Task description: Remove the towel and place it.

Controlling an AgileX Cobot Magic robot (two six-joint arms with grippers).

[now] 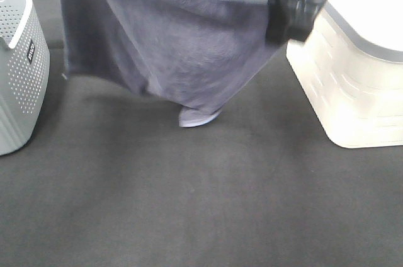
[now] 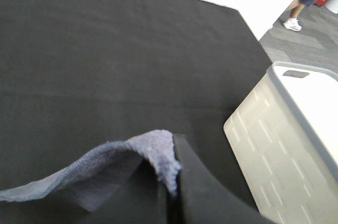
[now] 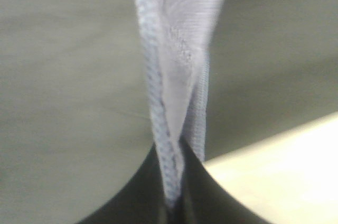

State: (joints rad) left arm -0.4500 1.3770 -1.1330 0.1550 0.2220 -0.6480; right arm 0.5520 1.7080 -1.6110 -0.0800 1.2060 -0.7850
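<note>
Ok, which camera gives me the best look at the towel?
The exterior high view: it shows the towel nearly whole, hanging spread out, its lowest fold down by the table. The left wrist view shows only one fuzzy corner, the right wrist view only a blurred stitched hem up close.

A matte black table [image 1: 201, 204] fills the scene under even light. A pale grey perforated plastic basket [image 1: 19, 84] stands at its left, a cream plastic bin with grey rim [image 1: 352, 90] at its right. Beyond lies grey carpeted floor [image 2: 311, 42].
</note>
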